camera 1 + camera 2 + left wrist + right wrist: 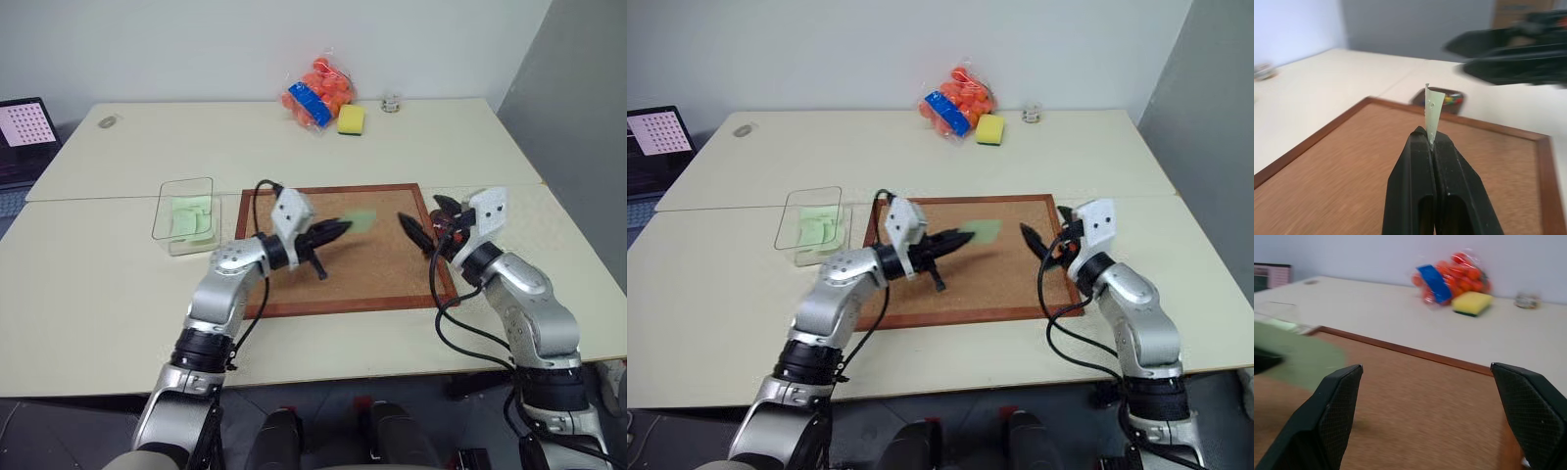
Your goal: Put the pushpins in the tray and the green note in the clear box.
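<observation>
Black fingers (1432,161) of the left gripper (338,229) are clamped tight on the green note (361,221), pinching just one edge so the sheet sticks out past the tips above the corkboard (372,284). Paper that thin looks weightless and floppy, so I'd guess it bends and flutters easily; an edge pinch seems like the only real way to hold it. It points away from the clear box (167,220), which sits just left of the board with green sheets already inside. Over on the other side, the right gripper (423,229) hangs wide open, holding nothing. Behind the note in the left wrist view sits the tray (1447,99) with pushpins (1450,100) in it.
</observation>
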Action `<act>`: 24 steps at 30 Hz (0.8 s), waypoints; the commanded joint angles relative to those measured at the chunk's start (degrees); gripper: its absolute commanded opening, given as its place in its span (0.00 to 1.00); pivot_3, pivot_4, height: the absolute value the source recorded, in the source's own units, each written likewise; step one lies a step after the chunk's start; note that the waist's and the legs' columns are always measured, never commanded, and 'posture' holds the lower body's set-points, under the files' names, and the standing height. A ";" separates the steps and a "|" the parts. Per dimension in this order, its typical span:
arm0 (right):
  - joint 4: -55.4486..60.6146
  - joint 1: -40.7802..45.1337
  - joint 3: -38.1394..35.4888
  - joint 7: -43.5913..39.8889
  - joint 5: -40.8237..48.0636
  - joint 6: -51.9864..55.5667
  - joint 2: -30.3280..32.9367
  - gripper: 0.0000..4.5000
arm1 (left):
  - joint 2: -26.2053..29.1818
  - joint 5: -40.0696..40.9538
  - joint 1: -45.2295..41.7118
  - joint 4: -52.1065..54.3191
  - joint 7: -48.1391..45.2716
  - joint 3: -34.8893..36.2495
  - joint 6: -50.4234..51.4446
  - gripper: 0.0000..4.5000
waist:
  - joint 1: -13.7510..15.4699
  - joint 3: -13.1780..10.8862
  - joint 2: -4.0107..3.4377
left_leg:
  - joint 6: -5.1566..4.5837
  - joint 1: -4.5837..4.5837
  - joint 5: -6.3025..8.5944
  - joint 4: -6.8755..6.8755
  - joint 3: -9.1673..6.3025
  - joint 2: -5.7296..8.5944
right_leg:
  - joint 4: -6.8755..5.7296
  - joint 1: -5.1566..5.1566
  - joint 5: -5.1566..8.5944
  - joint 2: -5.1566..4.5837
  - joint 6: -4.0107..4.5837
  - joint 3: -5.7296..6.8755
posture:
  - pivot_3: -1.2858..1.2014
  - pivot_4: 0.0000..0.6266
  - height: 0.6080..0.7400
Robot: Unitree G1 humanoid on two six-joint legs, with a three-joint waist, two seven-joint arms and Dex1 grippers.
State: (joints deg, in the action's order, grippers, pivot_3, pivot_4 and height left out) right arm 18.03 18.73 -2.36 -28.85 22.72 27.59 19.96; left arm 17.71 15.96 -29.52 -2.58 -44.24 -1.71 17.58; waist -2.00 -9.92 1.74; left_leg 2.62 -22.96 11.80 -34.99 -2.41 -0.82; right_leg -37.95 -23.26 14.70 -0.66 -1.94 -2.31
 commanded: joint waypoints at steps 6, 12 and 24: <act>9.51 2.71 4.31 -5.67 9.65 6.75 0.54 0.99 | 3.34 -2.08 1.36 5.71 18.81 14.06 2.42 0.00 | 0.18 -0.02 0.03 | 0.00 0.00 0.00 -0.01 -0.04 0.01 | 0.02 0.02 0.00 -0.02 0.00 0.03 | 0.52 0.24 1.00; 8.46 5.05 5.78 -8.96 11.44 7.13 1.14 0.99 | 6.14 -7.26 -1.17 -2.57 32.63 20.42 1.16 0.00 | 0.23 -0.08 0.14 | 0.00 0.01 0.00 -0.01 -0.08 0.01 | 0.02 0.02 0.00 -0.01 0.00 0.07 | 0.52 0.24 1.00; 6.80 7.41 7.59 -12.06 9.24 4.15 2.17 0.99 | 2.31 -5.88 -7.84 -16.43 40.56 22.20 -2.85 0.00 | 0.46 -0.10 0.32 | 0.01 -0.05 0.00 -0.02 -0.13 0.11 | 0.03 0.03 -0.08 -0.17 0.12 0.16 | 0.52 0.24 1.00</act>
State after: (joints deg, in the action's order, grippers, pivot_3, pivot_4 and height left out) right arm 23.47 25.63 5.74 -40.43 32.14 33.07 21.61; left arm 19.96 9.12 -35.80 -18.93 -4.79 19.08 15.95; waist -1.54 -10.02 2.07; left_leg 2.63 -23.01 11.80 -35.01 -2.55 -0.71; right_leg -37.94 -23.24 14.62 -0.82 -1.82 -2.13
